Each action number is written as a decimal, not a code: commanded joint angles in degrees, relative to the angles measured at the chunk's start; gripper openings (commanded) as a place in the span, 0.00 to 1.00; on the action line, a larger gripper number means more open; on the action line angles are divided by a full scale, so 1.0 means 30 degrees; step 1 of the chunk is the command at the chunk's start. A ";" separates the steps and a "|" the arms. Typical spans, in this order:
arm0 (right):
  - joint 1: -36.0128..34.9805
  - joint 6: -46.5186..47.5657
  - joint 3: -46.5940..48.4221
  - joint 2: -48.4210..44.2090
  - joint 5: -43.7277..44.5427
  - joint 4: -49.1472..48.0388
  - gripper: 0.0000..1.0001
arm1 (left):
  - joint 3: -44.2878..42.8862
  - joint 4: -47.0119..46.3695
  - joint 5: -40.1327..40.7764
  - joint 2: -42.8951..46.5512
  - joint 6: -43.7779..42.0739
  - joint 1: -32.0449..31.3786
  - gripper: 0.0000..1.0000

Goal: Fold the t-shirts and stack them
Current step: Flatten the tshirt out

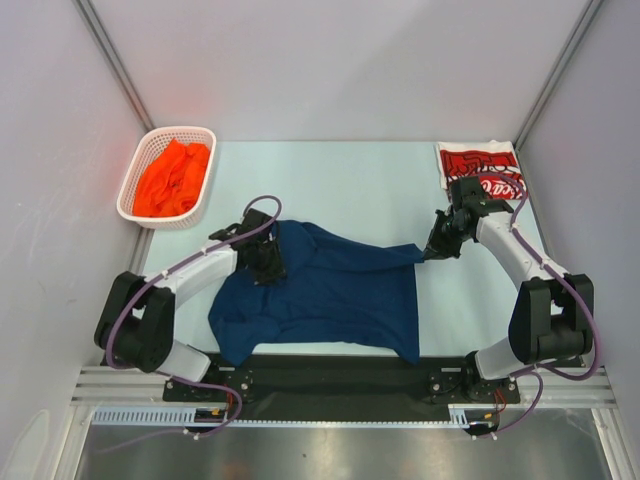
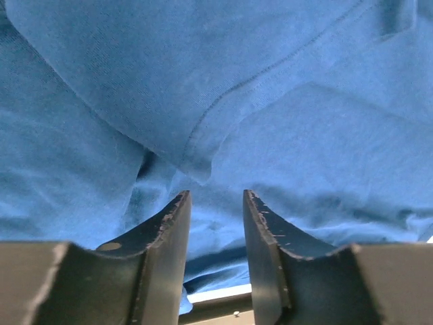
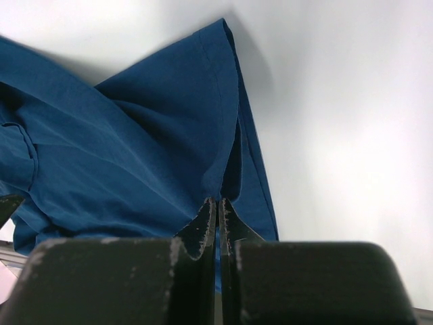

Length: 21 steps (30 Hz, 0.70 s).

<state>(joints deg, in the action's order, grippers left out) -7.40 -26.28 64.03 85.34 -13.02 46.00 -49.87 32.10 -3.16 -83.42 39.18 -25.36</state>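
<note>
The first t-shirt (image 1: 330, 290) lies spread on the table (image 1: 350, 185), in the middle and close to the near edge. A basket (image 1: 160, 221) stands in the far left corner, and the second t-shirt (image 1: 172, 180) lies inside it. The third t-shirt (image 1: 478, 162) lies in the far right corner, directly on the table. The left gripper (image 1: 265, 268) is over the far left part of the first t-shirt. The right gripper (image 1: 434, 251) is at its far right tip, before the third t-shirt.
</note>
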 commanded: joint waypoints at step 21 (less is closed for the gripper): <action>-0.0083 0.0206 0.0190 -0.0761 0.0003 0.0048 0.00 | -0.1014 -0.0708 0.0408 -0.2486 0.1442 0.0750 0.36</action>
<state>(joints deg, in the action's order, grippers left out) -7.42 -26.26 63.99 84.90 -12.99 46.02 -50.46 30.76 -2.96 -90.24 42.61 -23.57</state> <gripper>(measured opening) 0.015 0.369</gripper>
